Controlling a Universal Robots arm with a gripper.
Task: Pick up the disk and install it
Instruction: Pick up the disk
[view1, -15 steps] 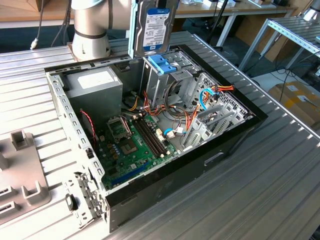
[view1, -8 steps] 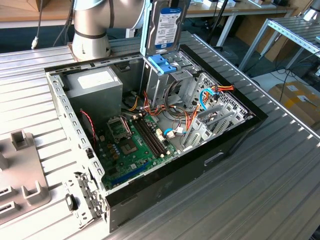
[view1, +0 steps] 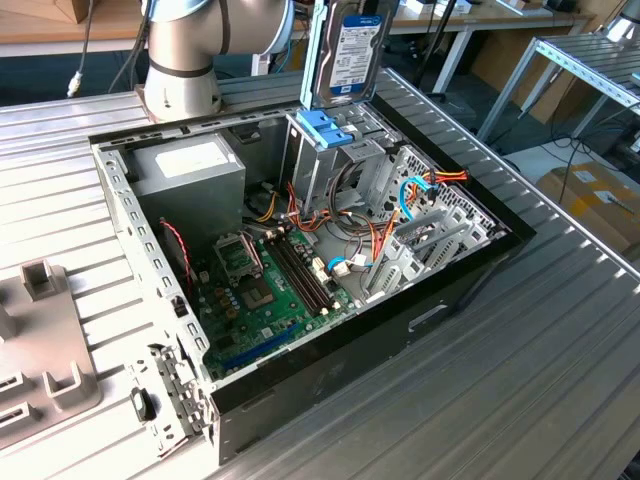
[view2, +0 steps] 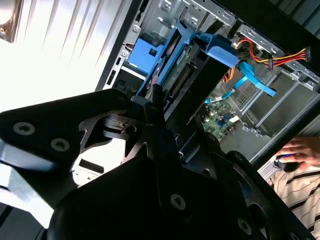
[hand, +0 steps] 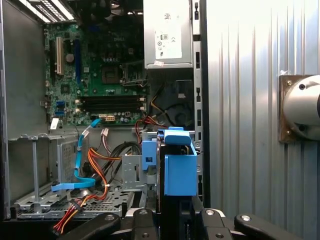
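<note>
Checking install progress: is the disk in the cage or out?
Out. The disk stands on edge above the cage, held in the pincer, not seated.

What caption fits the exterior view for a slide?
The disk hangs upright over the drive cage of the open computer case.

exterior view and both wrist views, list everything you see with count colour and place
table: 1, silver, ribbed top, exterior view's foreground
case: 1, black, open on the table
power supply: 1, grey, inside the case
motherboard: 1, green, case floor
drive cage: 1, metal with blue top, inside the case
disk: 1, silver-grey with blue rails, upright above the drive cage
sleeve: 1, striped, beyond the case
arm: 1, grey, beside the case
hand: 1, black, shut on the disk
</note>
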